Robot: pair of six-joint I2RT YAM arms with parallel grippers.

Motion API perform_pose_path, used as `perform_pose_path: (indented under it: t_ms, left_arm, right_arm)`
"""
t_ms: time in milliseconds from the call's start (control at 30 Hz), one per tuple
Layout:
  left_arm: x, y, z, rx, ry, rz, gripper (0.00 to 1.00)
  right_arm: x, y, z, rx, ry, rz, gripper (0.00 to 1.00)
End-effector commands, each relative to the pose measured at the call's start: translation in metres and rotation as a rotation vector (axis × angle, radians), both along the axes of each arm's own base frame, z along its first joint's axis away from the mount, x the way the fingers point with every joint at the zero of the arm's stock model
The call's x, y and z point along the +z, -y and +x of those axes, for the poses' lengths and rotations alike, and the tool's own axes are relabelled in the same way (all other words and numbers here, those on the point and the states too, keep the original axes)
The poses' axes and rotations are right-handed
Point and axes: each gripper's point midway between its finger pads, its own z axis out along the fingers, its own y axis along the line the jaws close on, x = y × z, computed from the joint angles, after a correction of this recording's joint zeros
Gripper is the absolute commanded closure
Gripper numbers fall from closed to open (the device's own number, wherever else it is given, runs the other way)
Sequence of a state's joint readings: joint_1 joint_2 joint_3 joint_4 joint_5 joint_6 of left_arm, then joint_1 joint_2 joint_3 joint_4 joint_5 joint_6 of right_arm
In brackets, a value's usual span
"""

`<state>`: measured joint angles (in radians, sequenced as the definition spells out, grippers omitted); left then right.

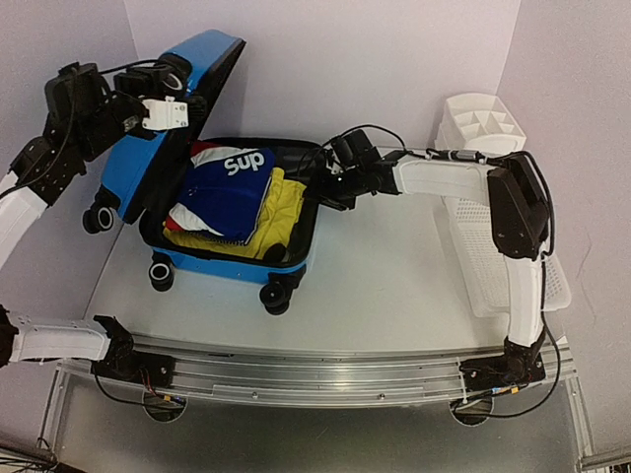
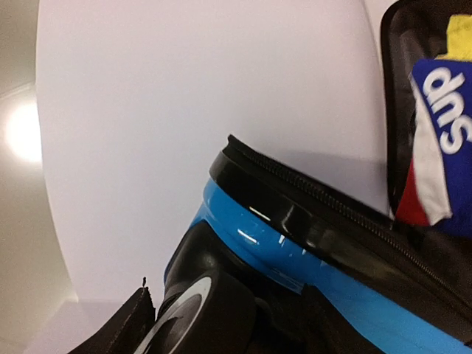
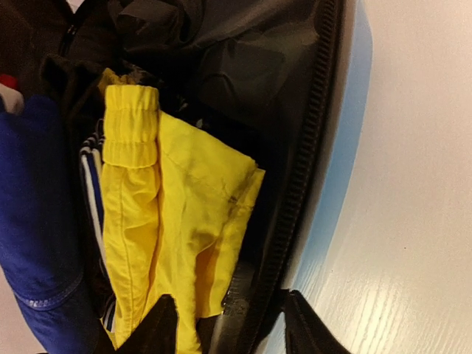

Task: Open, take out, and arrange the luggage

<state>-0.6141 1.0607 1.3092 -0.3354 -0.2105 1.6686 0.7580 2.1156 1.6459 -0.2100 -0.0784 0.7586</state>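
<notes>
The white table [image 1: 394, 286] carries the luggage [image 1: 232, 264] on its left half, toward the far left corner. The luggage lies open: the base rests flat with its wheels toward the near edge, and the blue lid [image 1: 148, 177] stands raised and tilted over the left side. A white slatted basket [image 1: 493, 256] runs along the right edge, well apart from the luggage.

Folded clothes fill the base. A dark blue garment [image 1: 232, 187] with white lettering lies on top at the left. A yellow garment [image 1: 281, 212] lies just beside it, against the black zip rim on the right.

The left claw [image 1: 182, 103] is at the lid's upper edge. Its wrist view shows both dark fingers, one on each side of a wheel [image 2: 203, 317], so its jaws stand apart.

The right claw [image 3: 234, 328] hangs over the base's right rim with its fingers apart. The yellow garment's corner and the zip rim lie between them.
</notes>
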Motion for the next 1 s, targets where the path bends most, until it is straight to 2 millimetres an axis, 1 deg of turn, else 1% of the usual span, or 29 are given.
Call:
perform_pose_path:
  t_ms: [0, 67, 100, 200, 300, 367, 433, 500, 600, 700, 767, 867, 933, 967]
  left_arm:
    - [0.028, -0.086, 0.012, 0.304, 0.091, -0.116, 1.0]
    - [0.032, -0.106, 0.015, 0.358, 0.106, -0.15, 1.0]
    - [0.033, -0.118, 0.019, 0.391, 0.109, -0.165, 1.0]
    - [0.036, -0.149, 0.031, 0.484, 0.144, -0.194, 1.0]
    - [0.038, -0.174, 0.042, 0.557, 0.18, -0.189, 1.0]
    - [0.042, -0.184, 0.045, 0.589, 0.219, -0.17, 1.0]
    - [0.05, -0.198, 0.047, 0.649, 0.263, -0.162, 1.0]
    - [0.054, -0.216, 0.048, 0.71, 0.267, -0.176, 1.0]
    - [0.043, -0.236, 0.048, 0.781, 0.209, -0.197, 1.0]
    - [0.035, -0.248, 0.048, 0.846, 0.181, -0.194, 1.0]
    - [0.028, -0.264, 0.044, 0.909, 0.152, -0.206, 1.0]
    - [0.014, -0.278, 0.042, 0.975, 0.094, -0.224, 0.99]
    - [0.004, -0.287, 0.04, 1.013, 0.062, -0.219, 0.97]
    - [0.0, -0.292, 0.038, 1.032, 0.05, -0.216, 0.93]
  right_arm:
    - [-0.01, -0.02, 0.009, 0.013, 0.0, 0.009, 0.64]
    - [-0.008, -0.035, 0.01, 0.041, -0.012, 0.044, 0.69]
    - [-0.012, -0.042, 0.011, 0.058, -0.019, 0.053, 0.7]
    - [-0.003, -0.06, 0.018, 0.072, 0.007, 0.083, 0.72]
    - [0.0, -0.062, 0.03, 0.039, 0.038, 0.08, 0.72]
    - [-0.001, -0.064, 0.037, 0.024, 0.055, 0.078, 0.72]
    - [-0.002, -0.07, 0.041, 0.027, 0.063, 0.087, 0.72]
    - [-0.005, -0.075, 0.046, 0.027, 0.064, 0.098, 0.72]
    - [-0.006, -0.08, 0.051, 0.025, 0.077, 0.106, 0.73]
    - [0.0, -0.082, 0.061, 0.033, 0.11, 0.114, 0.73]
    - [0.001, -0.081, 0.068, 0.029, 0.124, 0.117, 0.73]
    - [0.0, -0.075, 0.08, 0.02, 0.129, 0.122, 0.73]
    - [0.0, -0.072, 0.086, 0.021, 0.137, 0.122, 0.73]
    - [0.002, -0.071, 0.087, 0.024, 0.144, 0.12, 0.73]
